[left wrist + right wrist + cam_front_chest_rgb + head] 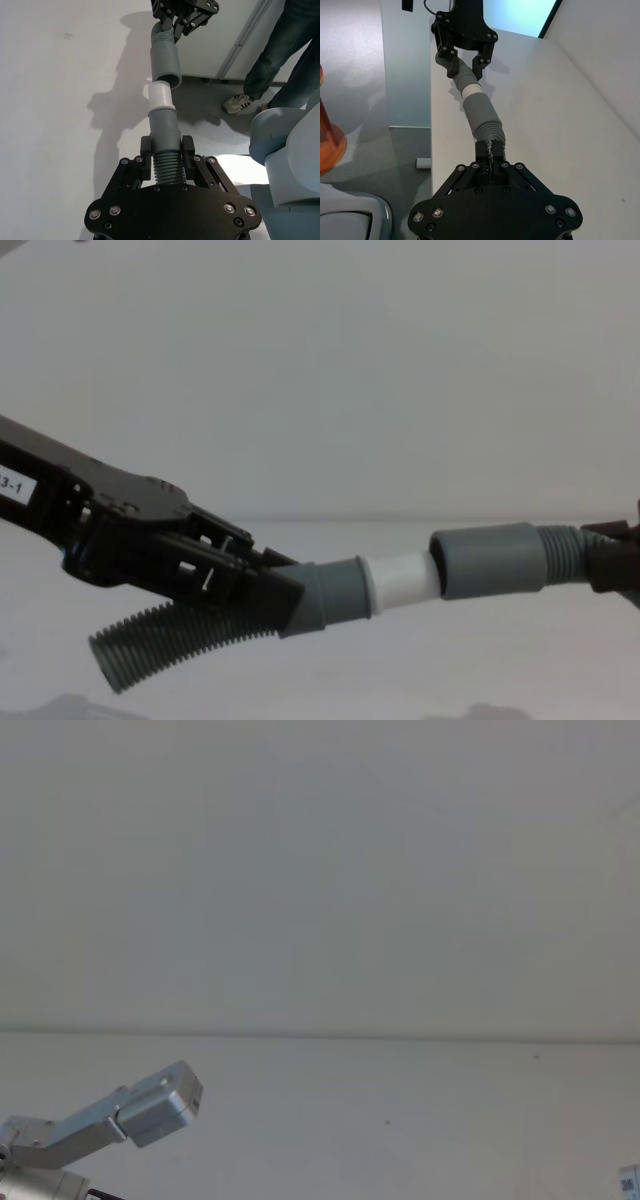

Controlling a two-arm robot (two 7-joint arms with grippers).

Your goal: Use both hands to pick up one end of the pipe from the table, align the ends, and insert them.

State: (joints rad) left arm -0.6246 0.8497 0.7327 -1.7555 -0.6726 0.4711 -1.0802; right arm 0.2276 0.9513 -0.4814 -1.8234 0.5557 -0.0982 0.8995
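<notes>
Both pipe pieces are held in the air above the white table (420,670). My left gripper (285,602) comes in from the left, shut on the ribbed body of the piece with the white spigot tip (405,580). At the right edge my right gripper (612,560) is shut on the ribbed part of the other piece, just behind its wide grey sleeve (490,560). The two ends are nearly in line. The white tip (161,97) sits right at the sleeve's (165,62) mouth; how far in it is I cannot tell. The left piece's free ribbed end (130,645) hangs down behind the gripper.
The table's side edge (431,125) runs next to the held pipe, with floor and an orange object (327,145) beyond it. A silver arm link (150,1110) shows at the lower left of the head view. Part of the robot's grey body (285,165) is close by.
</notes>
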